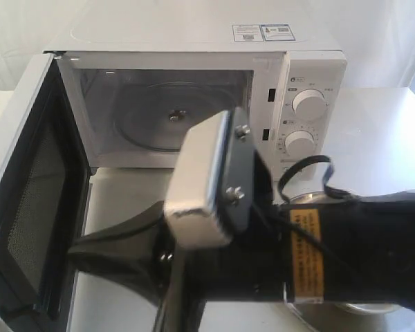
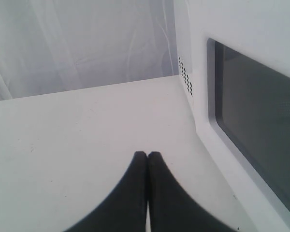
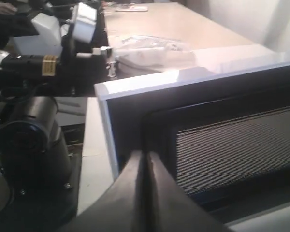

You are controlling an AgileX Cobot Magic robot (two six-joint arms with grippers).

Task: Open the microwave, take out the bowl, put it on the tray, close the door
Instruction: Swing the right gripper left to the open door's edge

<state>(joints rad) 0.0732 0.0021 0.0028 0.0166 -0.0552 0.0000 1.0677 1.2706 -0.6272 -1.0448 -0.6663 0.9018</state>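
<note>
- The right arm (image 1: 353, 256), black with a yellow label, is filling the lower right of the exterior view. Its silver camera housing (image 1: 200, 183) is covering the centre.
- The right gripper (image 1: 76, 252) is pointing towards the lower left with its fingers pressed together, holding nothing, just beside the inner face of the door (image 1: 28, 187).
- The door is standing wide open at the left of the frame, its meshed dark window facing the cavity.
- The microwave (image 1: 311, 76), white with two round knobs (image 1: 309, 104), is sitting at upper centre and showing its glass turntable (image 1: 159, 114).
- The left gripper (image 2: 147, 154), fingers together and empty, is hovering over the white table (image 2: 63, 145) beside the door's outer face.
- The tray (image 1: 373, 308) is showing only as a shiny sliver at the lower right, largely hidden under the arm.
</note>
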